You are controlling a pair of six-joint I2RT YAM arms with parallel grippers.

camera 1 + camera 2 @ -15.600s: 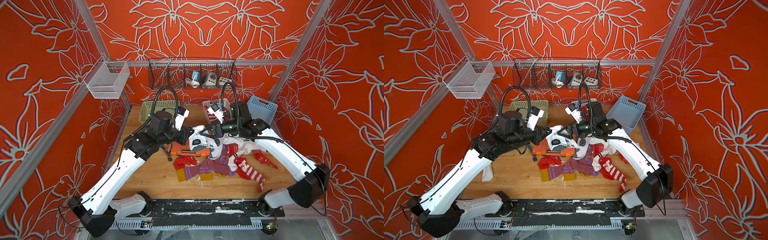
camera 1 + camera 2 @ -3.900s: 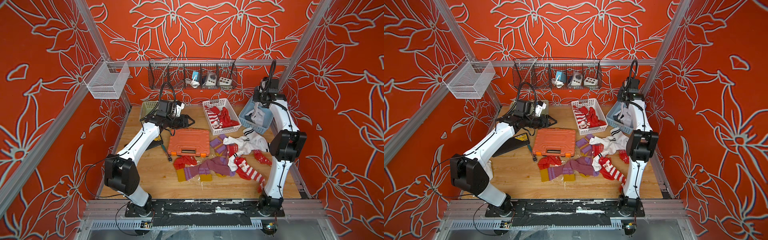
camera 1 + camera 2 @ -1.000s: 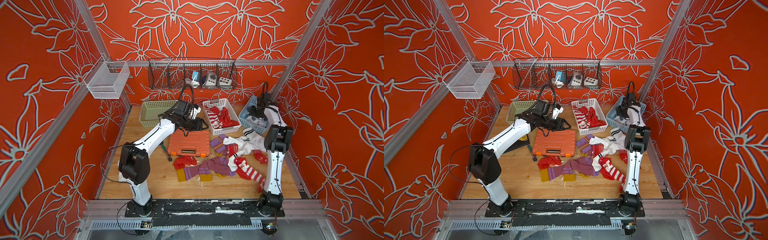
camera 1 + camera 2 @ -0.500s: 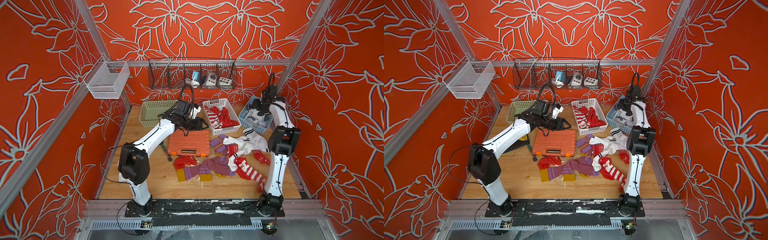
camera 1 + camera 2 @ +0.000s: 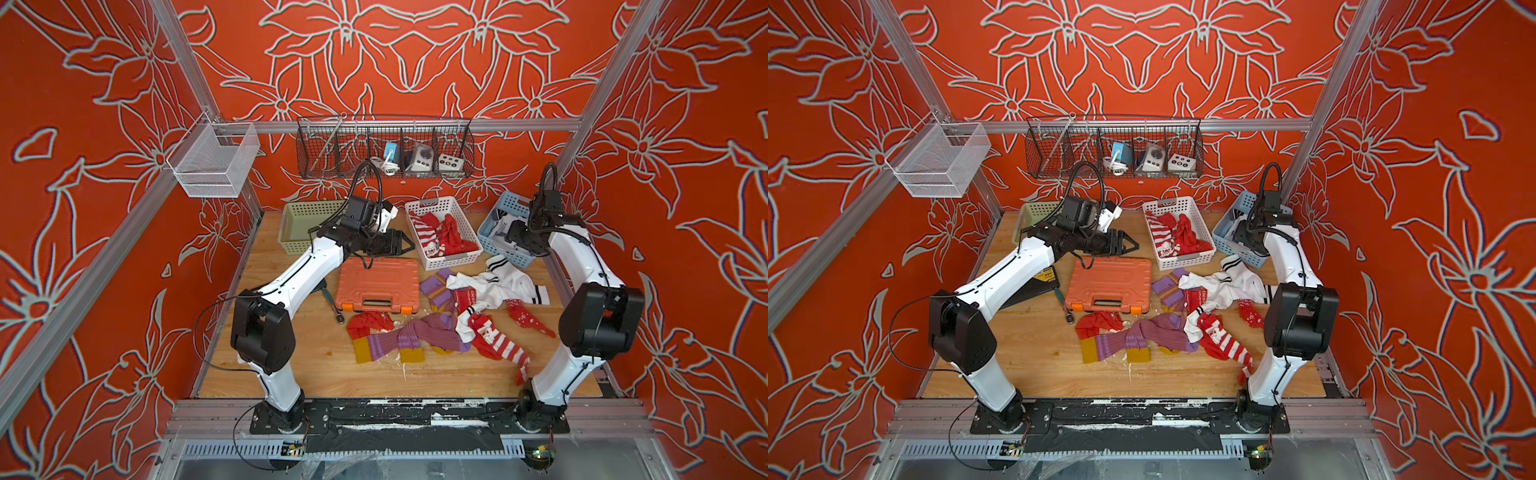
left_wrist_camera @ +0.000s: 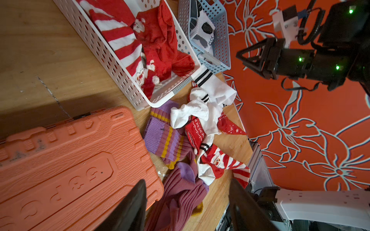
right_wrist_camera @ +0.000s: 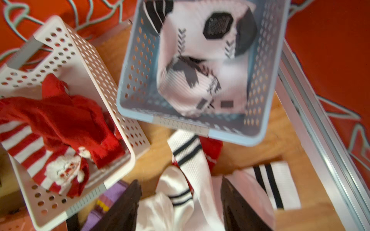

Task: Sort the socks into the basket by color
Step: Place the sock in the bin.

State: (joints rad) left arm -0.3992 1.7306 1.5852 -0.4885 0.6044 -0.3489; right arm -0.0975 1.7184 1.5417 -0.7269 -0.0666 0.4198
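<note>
Left wrist view: left claw (image 6: pixel 187 181) spread, empty; right claw (image 6: pixel 240 59) spread, empty, near blue basket (image 6: pixel 223 40).

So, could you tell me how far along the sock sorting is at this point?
Done: red socks lie in the white basket and a white patterned sock in the blue basket. In hand: nothing; the left gripper and right gripper are both open and empty. Left: purple socks, white socks and a few red ones are on the table, and the green basket shows no socks yet.
</note>
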